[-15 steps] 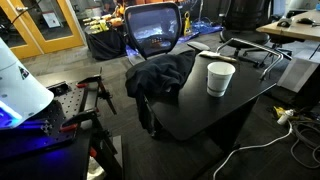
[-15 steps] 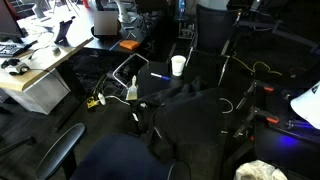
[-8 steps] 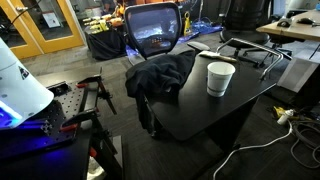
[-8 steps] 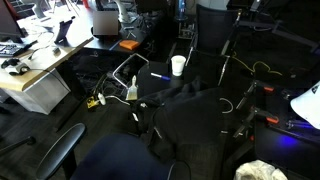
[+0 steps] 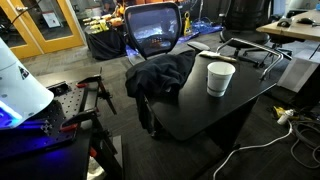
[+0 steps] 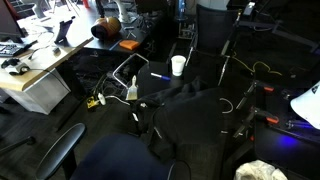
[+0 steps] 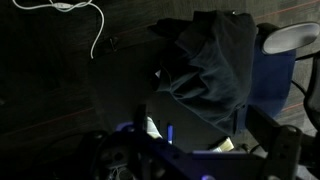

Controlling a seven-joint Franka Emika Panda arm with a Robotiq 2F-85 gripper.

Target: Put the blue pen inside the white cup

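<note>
Upright white cup (image 5: 221, 78) on black table (image 5: 200, 115), dark jacket (image 5: 160, 75) heaped just beside it. Thin streak lying on table near cup probably blue pen (image 6: 158, 75); too small for certainty. Wrist view murky: gripper (image 7: 152, 145) barely visible, but spread wide open, nothing seen pinched.

Risks:
- thin pen slipping from pinch on flat tabletop
- light cup toppling if rim nudged
- jacket snagging gripper on approach
</note>
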